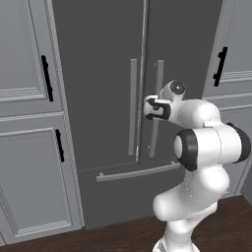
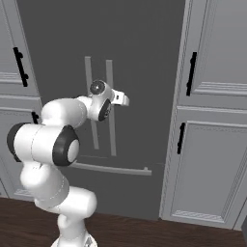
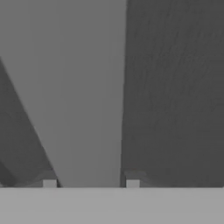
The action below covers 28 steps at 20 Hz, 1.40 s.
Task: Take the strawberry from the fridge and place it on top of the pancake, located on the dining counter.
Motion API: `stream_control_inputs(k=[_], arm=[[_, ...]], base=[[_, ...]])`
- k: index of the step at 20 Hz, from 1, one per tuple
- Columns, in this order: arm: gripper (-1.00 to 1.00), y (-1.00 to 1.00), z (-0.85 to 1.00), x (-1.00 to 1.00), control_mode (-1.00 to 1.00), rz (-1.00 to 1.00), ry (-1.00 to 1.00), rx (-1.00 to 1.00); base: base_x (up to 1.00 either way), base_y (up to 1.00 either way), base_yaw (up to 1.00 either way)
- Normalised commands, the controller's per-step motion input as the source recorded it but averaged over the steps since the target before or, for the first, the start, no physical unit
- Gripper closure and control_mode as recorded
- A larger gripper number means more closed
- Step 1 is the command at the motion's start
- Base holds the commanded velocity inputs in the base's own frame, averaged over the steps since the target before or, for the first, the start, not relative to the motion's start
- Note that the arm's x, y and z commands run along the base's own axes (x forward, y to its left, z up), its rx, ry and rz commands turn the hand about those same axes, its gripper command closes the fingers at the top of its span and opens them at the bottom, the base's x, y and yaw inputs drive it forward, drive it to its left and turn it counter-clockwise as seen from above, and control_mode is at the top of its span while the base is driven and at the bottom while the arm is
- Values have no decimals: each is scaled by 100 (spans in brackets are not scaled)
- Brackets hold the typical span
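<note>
You're parked in front of the fridge (image 1: 108, 98) — tall dark grey, left door closed, right door slightly ajar, lower drawer w/ its horizontal bar handle (image 1: 138, 172) also closed. The arm reaches fwd at about mid-door height, and the end effector (image 1: 149, 109) sits at the right door's handle (image 1: 156, 108), roughly halfway up that long silver bar. The left door's handle (image 1: 132, 106) stands just beside it, across the door seam.

From the right base view the end effector (image 2: 123, 99) points at the same pair of vertical bars; the hand's pale tip overlaps the right one (image 2: 111, 113).

Hand view: the handle (image 3: 83, 96) runs as a broad pale band up the pic, dark door surface (image 3: 175, 87) either side. One fingertip (image 3: 49, 181) shows at the band's left edge, the other (image 3: 132, 181) at its right edge, so the fingers straddle the bar, close to its sides. Whether they're actually pressing on it, you can't tell from these pics — no gap is visible, but contact isn't clear either.

Light grey panelled cabinets (image 1: 29, 123) w/ black handles flank the fridge on both sides; dark wood floor (image 1: 113, 236) below.

Strawberry: behind the doors, so you can't see it.
</note>
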Motion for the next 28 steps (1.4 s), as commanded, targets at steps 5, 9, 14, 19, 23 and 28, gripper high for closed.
stream_control_inputs(k=[5,9,14,19,23,28], arm=[[100,-88,0,-100,-100,-15,0,11],[100,-100,5,-95,-100,-13,0,13],[100,-100,7,-83,-100,-9,0,13],[-100,-94,15,-61,-100,-10,0,12],[-100,-39,29,-63,-100,-2,0,3],[-100,39,40,-72,-100,0,1,-19]], base=[[0,0,0],[0,0,0],[0,0,0],[0,0,0],[0,0,0],[0,0,0]])
